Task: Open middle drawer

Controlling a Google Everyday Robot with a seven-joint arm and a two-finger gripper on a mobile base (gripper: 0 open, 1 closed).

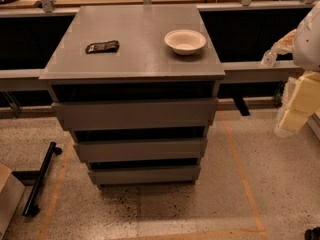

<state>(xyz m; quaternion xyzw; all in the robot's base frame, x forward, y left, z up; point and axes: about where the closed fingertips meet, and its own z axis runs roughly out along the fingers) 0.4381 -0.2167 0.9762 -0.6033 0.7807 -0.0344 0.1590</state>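
A grey cabinet stands in the middle of the camera view with three flat, handleless fronts. The middle drawer is the second front, with a dark gap above it, and looks pushed in. The taller top front is above it and the lowest front is below. My arm hangs at the right edge. Its cream-coloured gripper end is well to the right of the cabinet, at about the height of the top front, and touches nothing.
A white bowl and a dark flat packet lie on the cabinet top. A black bar on wheels and a cardboard box sit on the floor at the left. Counters run behind the cabinet. Orange tape lines mark the floor.
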